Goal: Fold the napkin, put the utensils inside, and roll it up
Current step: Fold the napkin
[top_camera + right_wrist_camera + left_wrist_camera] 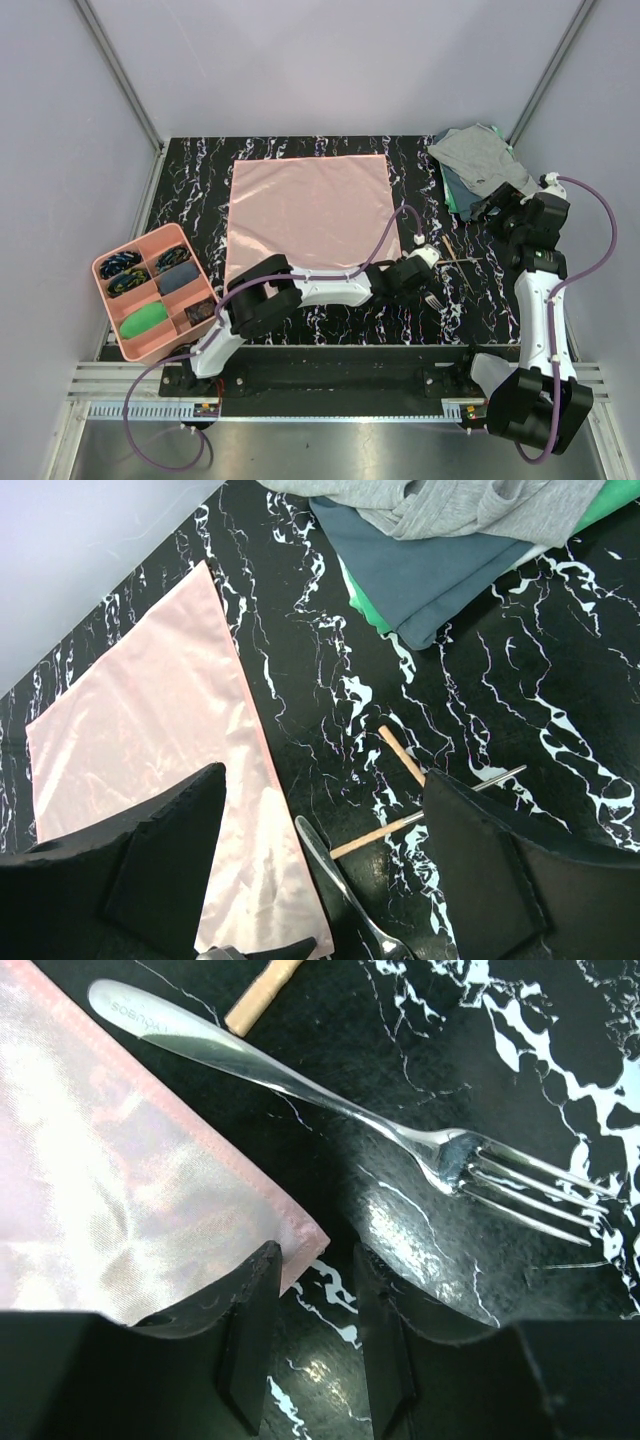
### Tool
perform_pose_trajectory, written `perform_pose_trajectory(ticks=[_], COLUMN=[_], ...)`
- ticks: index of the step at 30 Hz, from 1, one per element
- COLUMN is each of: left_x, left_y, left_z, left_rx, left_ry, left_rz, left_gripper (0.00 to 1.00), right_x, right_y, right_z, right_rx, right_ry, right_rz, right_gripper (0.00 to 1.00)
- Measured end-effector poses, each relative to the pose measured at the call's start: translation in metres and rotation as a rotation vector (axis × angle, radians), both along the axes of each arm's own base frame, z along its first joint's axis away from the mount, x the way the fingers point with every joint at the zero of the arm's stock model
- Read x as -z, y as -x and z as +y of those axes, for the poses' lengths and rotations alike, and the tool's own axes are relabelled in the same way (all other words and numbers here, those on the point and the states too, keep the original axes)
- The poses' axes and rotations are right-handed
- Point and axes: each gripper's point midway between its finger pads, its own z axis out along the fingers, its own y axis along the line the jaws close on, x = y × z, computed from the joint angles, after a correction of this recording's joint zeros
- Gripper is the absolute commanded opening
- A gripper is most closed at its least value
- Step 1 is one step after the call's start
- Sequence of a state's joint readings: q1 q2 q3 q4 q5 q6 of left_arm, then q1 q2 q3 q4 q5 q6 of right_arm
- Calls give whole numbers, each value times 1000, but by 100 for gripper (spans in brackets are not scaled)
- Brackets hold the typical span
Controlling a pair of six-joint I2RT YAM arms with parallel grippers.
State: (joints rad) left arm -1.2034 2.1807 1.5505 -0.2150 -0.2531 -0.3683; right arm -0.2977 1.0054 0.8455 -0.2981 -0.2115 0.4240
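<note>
The left end effector (318, 1275) sits low at the near right corner of the flat napkin (120, 1190), jaws narrowly parted on nothing, seemingly lined up to start the fold, while the right end effector (325, 815) hovers wide open near the piled cloths.

One napkin (305, 215), one fork (330, 1100), two sticks (402, 755), three piled cloths (430, 575), one tray (152, 346).

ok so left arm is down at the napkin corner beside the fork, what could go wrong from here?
1. Only the corner tip of the napkin lies at the left gripper; closing could miss it or slip off the shiny cloth.
2. The fork lies right beside that corner; lifting the cloth may drag or knock it.
</note>
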Motion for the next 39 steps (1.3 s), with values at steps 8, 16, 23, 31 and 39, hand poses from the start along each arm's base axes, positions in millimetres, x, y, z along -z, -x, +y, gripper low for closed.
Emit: perform_pose_trajectory(ticks=[8, 16, 23, 31, 39], left_x=[0, 0, 0, -37, -121], left_y=[-4, -9, -11, -52, -196], left_z=[-2, -4, -2, 44, 211], left_rx=[-20, -48, -52, -142, -500], left_ry=[1, 4, -6, 44, 149], left_rz=[-12, -19, -18, -1, -90], left_gripper=[29, 4, 0, 0, 0], right_x=[-4, -11, -11, -10, -9], right_y=[2, 4, 5, 5, 3], right_z=[4, 4, 4, 4, 3], right_rx=[-16, -16, -15, -16, -15], right_ry=[-4, 3, 4, 5, 1], right_rz=[-14, -35, -35, -31, -22], right_gripper=[89, 89, 89, 89, 89])
